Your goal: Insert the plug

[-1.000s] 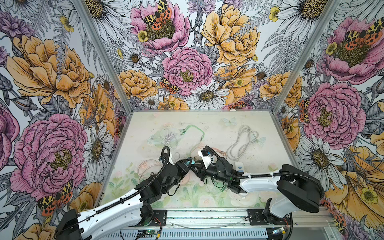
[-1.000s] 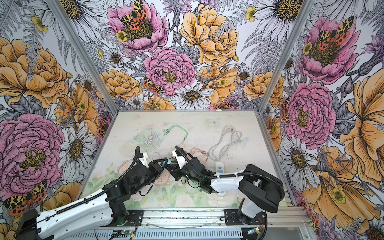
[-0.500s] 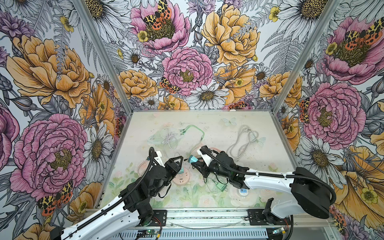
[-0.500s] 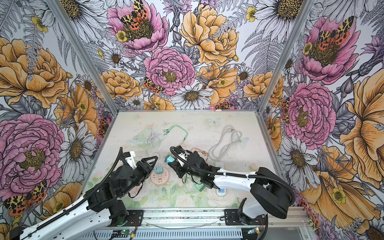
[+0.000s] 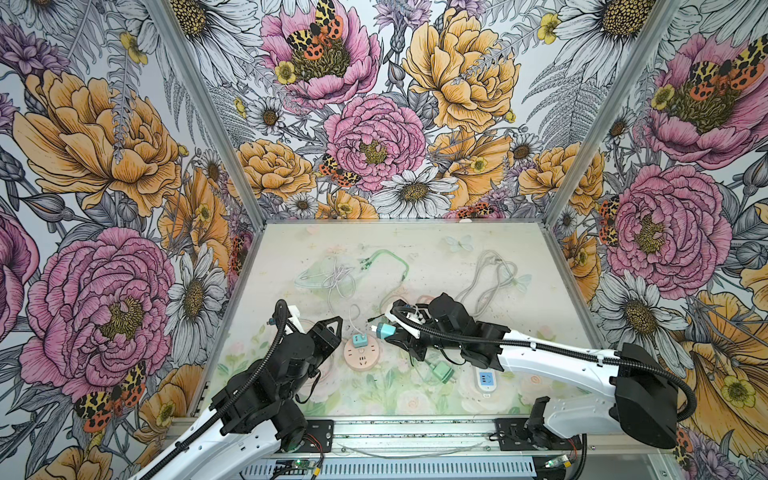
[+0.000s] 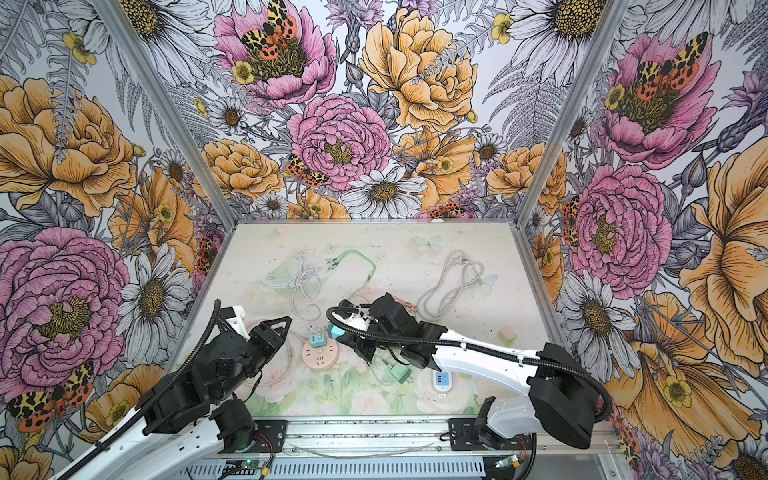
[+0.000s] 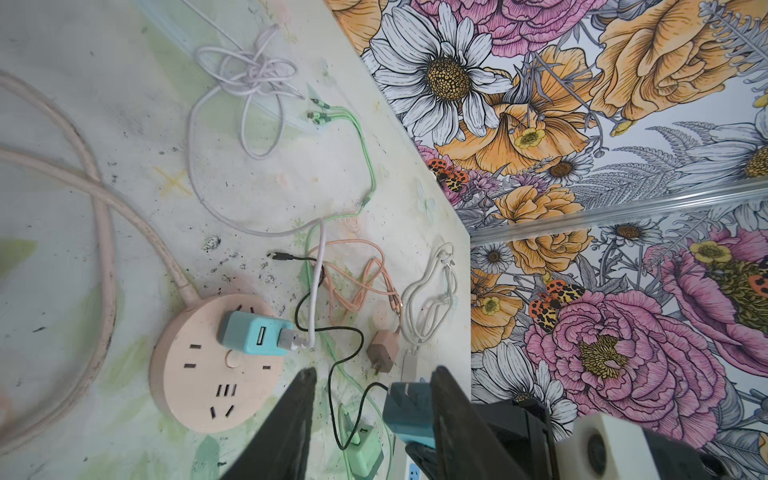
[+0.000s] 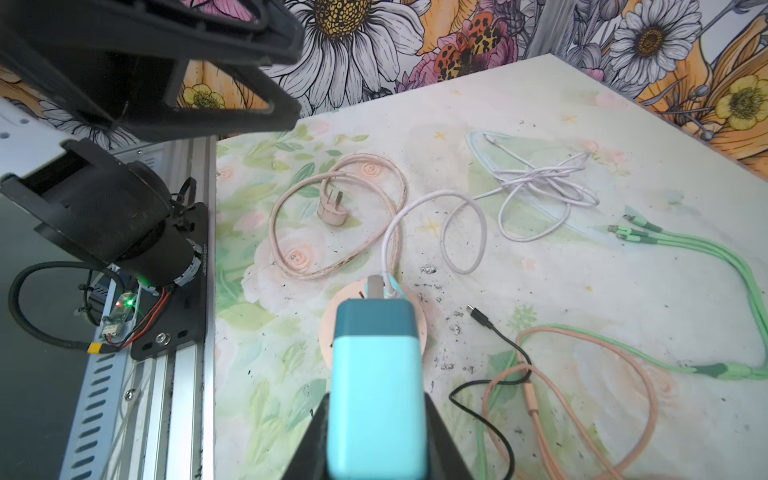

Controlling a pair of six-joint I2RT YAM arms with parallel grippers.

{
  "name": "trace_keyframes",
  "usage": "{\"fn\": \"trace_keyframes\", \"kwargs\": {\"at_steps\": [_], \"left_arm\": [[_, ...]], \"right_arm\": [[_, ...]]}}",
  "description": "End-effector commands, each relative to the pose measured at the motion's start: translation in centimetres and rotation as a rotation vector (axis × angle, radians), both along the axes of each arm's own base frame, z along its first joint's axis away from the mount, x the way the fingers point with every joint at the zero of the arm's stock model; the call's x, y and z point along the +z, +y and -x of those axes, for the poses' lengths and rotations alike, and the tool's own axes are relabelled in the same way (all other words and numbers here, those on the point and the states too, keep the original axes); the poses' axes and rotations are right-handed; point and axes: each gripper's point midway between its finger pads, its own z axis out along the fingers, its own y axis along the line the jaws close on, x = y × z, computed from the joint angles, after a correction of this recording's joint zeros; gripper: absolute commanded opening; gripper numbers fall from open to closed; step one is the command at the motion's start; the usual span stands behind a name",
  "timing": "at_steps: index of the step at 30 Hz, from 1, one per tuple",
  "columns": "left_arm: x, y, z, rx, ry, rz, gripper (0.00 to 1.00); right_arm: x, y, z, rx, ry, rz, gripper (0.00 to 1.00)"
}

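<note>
- The right gripper (image 8: 376, 442) is clamped on the teal charger (image 5: 389, 331), one finger on each side of its body.
- The charger's darker pronged end points towards the round pink power strip (image 5: 361, 357). It sits just beside the strip and is not plugged in.
- The strip lies flat near the bench's front edge, a little left of the middle.
- A small teal USB adapter (image 7: 253, 336) already sits in one of the strip's sockets, with a white cable (image 7: 316, 286) plugged into it.
- The left gripper (image 7: 374, 372) is by the strip's left side, its jaws apart and holding nothing.
- A green charger (image 5: 440, 371) and a white power strip (image 5: 486, 380) lie near the front edge, under the right arm.
- A green multi-head cable (image 5: 390, 259) lies towards the back edge, and a grey-white coiled cable (image 5: 490, 278) lies towards the right edge.
</note>
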Motion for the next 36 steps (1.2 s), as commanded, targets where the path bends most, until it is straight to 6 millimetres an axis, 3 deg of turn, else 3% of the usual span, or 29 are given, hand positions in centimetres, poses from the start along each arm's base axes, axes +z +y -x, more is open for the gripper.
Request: {"fn": "trace_keyframes", "kwargs": {"at_steps": [1,7,15,25,36], "left_arm": [[-0.2,0.5,0.3,-0.051,0.031,-0.143,0.47],[-0.2,0.1,-0.2,-0.125,0.078,-0.195,0.47],[-2.7,-0.9,0.3,-0.183,0.158,-0.182,0.47],[-4.1,-4.8,0.3,-0.293,0.141,0.024,0.47],[-3.6,-6.5,0.5,-0.344,0.115,0.076,0.46]], "right_arm": [[2.3,-0.3,1.3,0.098,-0.052,-0.013,0.00],[2.1,-0.5,2.5,0.182,-0.033,0.060,0.00],[1.7,-0.3,2.6,0.213,-0.018,0.105,0.00],[2.2,1.1,2.8,0.263,-0.030,0.124,0.00],[1.8,2.0,2.5,0.261,-0.039,0.146,0.00]]}}
